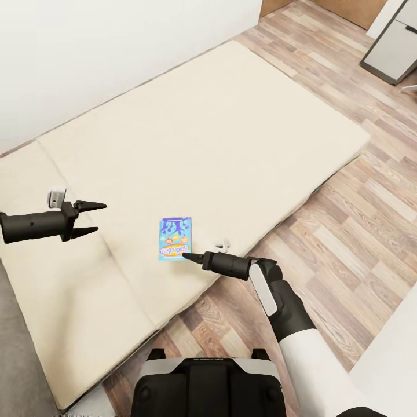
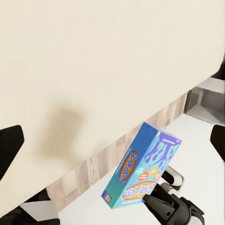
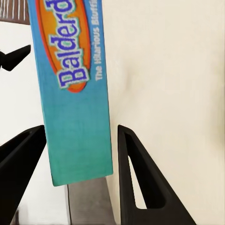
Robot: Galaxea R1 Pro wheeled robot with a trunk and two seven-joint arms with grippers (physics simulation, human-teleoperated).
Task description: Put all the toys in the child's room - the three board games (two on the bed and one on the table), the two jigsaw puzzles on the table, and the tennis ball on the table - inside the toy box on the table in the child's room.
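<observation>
A small blue cartoon-printed board game (image 1: pixel 175 238) is near the bed's (image 1: pixel 202 133) front edge, and my right gripper (image 1: pixel 189 256) is shut on its lower edge. In the left wrist view the box (image 2: pixel 143 171) stands tilted up off the cream mattress (image 2: pixel 93 61), casting a soft shadow on it. The right wrist view has the box (image 3: pixel 77 103) between the two black fingers (image 3: pixel 136 178). My left gripper (image 1: pixel 95 219) hangs open over the mattress to the left of the box, with nothing in it.
Wood-plank floor (image 1: pixel 347 197) runs along the bed's right side. A grey-white cabinet (image 1: pixel 394 46) stands at the far right corner. A white wall (image 1: pixel 87 52) lies behind the bed. A pale surface (image 1: pixel 394 359) sits at the near right.
</observation>
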